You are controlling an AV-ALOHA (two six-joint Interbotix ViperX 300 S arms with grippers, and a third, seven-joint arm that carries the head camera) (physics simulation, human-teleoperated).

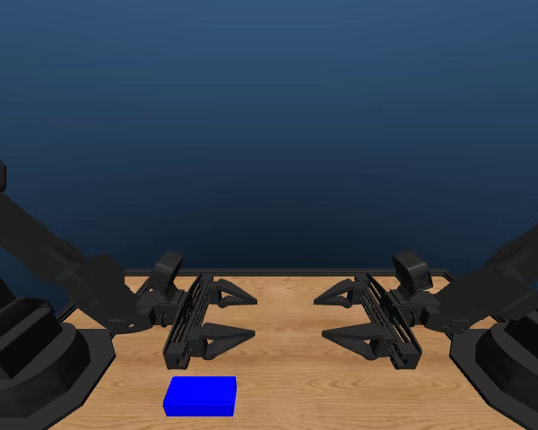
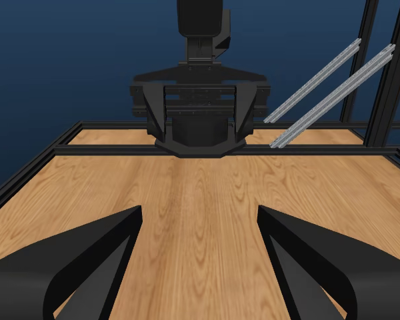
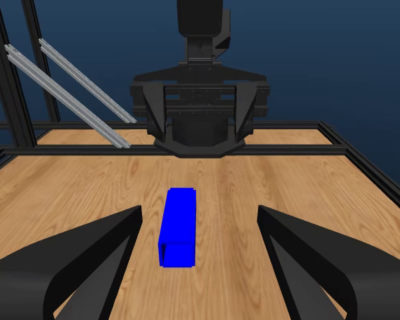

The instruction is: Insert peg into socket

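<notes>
The socket (image 1: 200, 396), a bright blue block, lies flat on the wooden table about midway from front to back. It sits in front of my left gripper (image 1: 254, 317) and apart from it. In the right wrist view the socket (image 3: 179, 223) lies lengthwise on the table ahead of my right gripper (image 3: 200, 210). Both grippers hover open above the table with nothing between their jaws, facing each other across the middle; my right gripper (image 1: 320, 318) is at the right. The left wrist view shows only bare wood ahead of my left gripper (image 2: 200, 210). The peg is out of view.
A black frame rail (image 2: 207, 150) borders the table (image 1: 287, 376). Two slanted silver bars (image 2: 333, 87) stand beyond it. The bulky arm bases (image 1: 27, 358) (image 1: 520, 367) occupy the table's left and right sides.
</notes>
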